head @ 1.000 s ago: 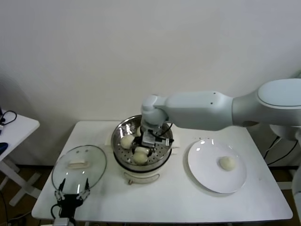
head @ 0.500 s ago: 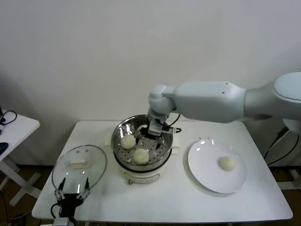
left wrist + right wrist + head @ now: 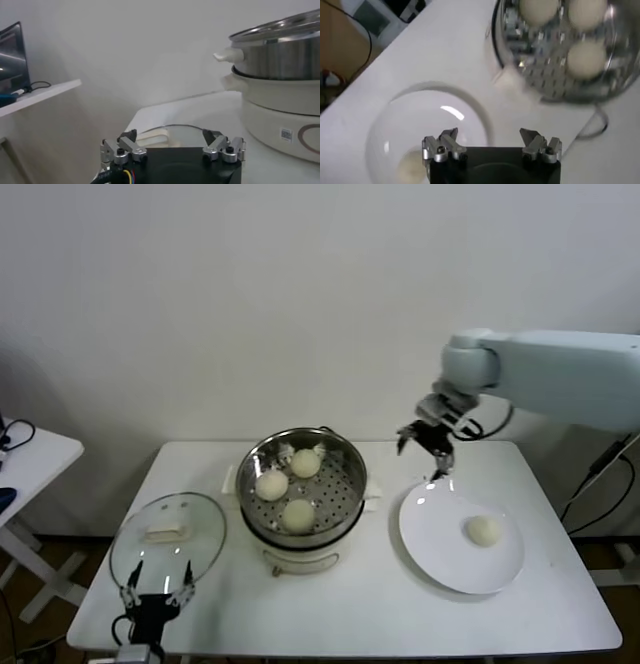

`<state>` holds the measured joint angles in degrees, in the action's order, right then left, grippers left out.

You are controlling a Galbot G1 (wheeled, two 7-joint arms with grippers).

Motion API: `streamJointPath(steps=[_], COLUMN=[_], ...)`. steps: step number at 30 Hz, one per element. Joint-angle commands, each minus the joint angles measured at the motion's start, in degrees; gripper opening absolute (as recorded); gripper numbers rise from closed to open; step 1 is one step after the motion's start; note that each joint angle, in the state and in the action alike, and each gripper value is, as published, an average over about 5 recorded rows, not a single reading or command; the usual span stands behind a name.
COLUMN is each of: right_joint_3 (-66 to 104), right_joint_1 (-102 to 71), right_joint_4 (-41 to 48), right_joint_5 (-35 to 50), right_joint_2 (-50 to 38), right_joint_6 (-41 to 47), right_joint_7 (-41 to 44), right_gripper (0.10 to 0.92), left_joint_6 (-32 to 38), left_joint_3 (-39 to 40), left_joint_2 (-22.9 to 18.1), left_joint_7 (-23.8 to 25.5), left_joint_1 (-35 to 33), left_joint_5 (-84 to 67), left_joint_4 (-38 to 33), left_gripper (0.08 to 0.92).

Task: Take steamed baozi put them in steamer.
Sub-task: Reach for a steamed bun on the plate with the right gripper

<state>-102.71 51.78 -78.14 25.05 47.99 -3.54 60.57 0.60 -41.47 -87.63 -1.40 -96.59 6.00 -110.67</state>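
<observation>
Three cream-white baozi lie on the perforated tray of the steel steamer (image 3: 345,484): one at the left (image 3: 271,484), one at the back (image 3: 305,464), one at the front (image 3: 297,515). They also show in the right wrist view (image 3: 586,58). A fourth baozi (image 3: 484,530) lies on the white plate (image 3: 435,534). My right gripper (image 3: 428,441) is open and empty, in the air above the plate's far left rim, between steamer and plate. My left gripper (image 3: 152,597) is open and empty at the table's front left, by the glass lid (image 3: 168,539).
The steamer's cream base and steel wall (image 3: 280,75) fill one side of the left wrist view. A small white side table (image 3: 25,459) stands off to the left. The white wall is close behind the table.
My right gripper has let go of a baozi in the steamer, lifted out empty, and swung right to above the plate's rim. Three baozi now lie in the steamer. The left arm has not moved.
</observation>
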Motion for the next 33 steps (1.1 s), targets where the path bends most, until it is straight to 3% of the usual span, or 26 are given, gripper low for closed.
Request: streamJointPath(steps=[1, 12, 33], right_joint_3=[-2.50, 11.68, 21.50], right_joint_1=[-5.94, -23.05, -33.64], right_joint_4=[1.12, 6.09, 11.38], right_joint_5=[-3.09, -12.66, -16.64], right_joint_2=[-13.02, -13.58, -10.70], right_joint_6=[9.25, 12.12, 13.22], right_joint_7=[0.17, -3.05, -5.51], right_gripper=[0.823, 0.823, 0.823], left_joint_6=[0.08, 0.19, 0.14], left_joint_3=[-0.05, -0.27, -0.12], left_joint_2=[-0.09, -0.27, -0.31], left_joint_7=[-0.02, -0.10, -0.27], left_joint_1=[-0.10, -0.56, -0.67], left_joint_5=[0.08, 0.22, 0.59], left_joint_4=[0.31, 0.41, 0.99], left_gripper=[0.823, 0.823, 0.823])
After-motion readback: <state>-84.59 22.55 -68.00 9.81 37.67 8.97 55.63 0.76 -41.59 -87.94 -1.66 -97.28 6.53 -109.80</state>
